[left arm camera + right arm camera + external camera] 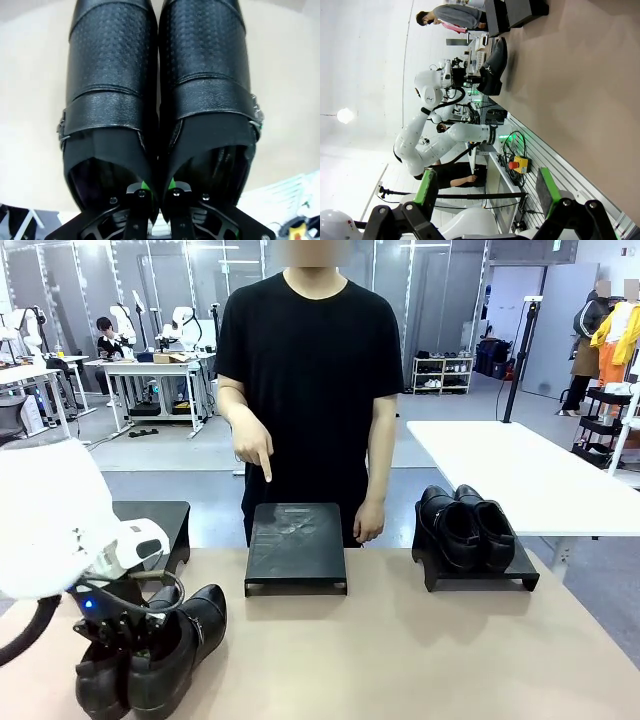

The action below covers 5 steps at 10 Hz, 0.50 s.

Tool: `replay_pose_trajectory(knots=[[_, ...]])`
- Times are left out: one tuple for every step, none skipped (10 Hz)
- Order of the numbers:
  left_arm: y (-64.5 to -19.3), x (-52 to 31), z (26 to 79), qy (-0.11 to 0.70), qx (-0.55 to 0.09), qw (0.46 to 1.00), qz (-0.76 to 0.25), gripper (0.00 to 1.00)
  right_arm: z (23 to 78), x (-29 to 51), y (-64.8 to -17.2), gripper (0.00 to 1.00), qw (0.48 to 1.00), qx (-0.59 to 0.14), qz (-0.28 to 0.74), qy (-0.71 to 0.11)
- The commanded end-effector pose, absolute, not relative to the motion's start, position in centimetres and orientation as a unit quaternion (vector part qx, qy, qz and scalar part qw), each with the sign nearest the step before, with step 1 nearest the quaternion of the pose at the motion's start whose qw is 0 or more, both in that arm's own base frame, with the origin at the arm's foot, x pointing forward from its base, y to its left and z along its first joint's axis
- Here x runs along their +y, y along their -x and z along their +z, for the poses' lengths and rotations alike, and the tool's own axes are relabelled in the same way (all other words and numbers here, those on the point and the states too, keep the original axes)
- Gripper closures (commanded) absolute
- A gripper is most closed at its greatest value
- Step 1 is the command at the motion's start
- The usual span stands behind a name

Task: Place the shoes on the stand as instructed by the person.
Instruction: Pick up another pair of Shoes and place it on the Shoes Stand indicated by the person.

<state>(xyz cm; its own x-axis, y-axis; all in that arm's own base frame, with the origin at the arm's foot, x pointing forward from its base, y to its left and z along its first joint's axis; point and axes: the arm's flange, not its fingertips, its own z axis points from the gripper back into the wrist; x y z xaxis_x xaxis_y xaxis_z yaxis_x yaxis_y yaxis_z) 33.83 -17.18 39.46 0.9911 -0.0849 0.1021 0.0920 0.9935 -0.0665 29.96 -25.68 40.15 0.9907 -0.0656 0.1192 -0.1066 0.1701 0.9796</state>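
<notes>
Front view: the person (312,380) stands behind the far edge of the tabletop (420,660). Their pointing hand (252,445) aims an index finger down at the bare middle stand (296,545). The other hand (368,520) hangs just past that stand's far right corner. To the right of the middle stand, well apart from it, the right stand (480,578) carries a second pair (466,525) of black shoes, side by side. To the left of the middle stand a left stand (152,518) is partly hidden by the white left arm (50,515). Nearer the camera than the middle stand and off to its left, the left gripper (135,635) reaches down into the held pair (178,655).

Left wrist view: the held pair (160,100) lies with its two shoes pressed together, toes pointing away and buckled straps on the outer sides. The left gripper (157,187) has one of its fingers (145,186) inside each shoe opening. They are clenched on the two inner walls where the shoes meet. The tabletop (30,100) shows pale beyond them.

Right wrist view: the picture is rolled, with the tabletop (580,90) along the right side. The right gripper (485,195) has its green-padded fingers (427,187) spread wide and released, with nothing between them. Farther off, the left arm (432,90) grips the held pair (495,65) just beside the tabletop surface. I cannot tell whether the soles touch it. Black stands (515,12) sit beyond the held pair, and which of them is the middle stand is unclear.
</notes>
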Motion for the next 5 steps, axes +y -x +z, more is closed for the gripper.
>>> replay_pose_trajectory(knots=[[-33.5, -17.7, 43.9, 0.059, -0.052, 0.995, -0.054, 0.92, 40.3, -25.7, -29.7, 0.00, 0.766, -0.063, 0.015, -0.639], [-33.8, -18.5, 45.7, 0.057, -0.061, 0.994, -0.072, 0.92, 40.3, -25.7, -29.7, 0.00, 0.766, -0.063, 0.015, -0.639], [-34.0, -19.5, 47.4, 0.067, -0.066, 0.992, -0.084, 0.92, 40.3, -25.7, -29.7, 0.00, 0.766, -0.063, 0.015, -0.639], [-34.5, -20.7, 48.9, 0.073, -0.070, 0.991, -0.091, 0.92, 40.3, -25.7, -29.7, 0.00, 0.766, -0.063, 0.015, -0.639], [-35.0, -22.3, 50.9, 0.084, -0.084, 0.989, -0.083, 0.92, 40.3, -25.7, -29.7, 0.00, 0.766, -0.063, 0.015, -0.639]])
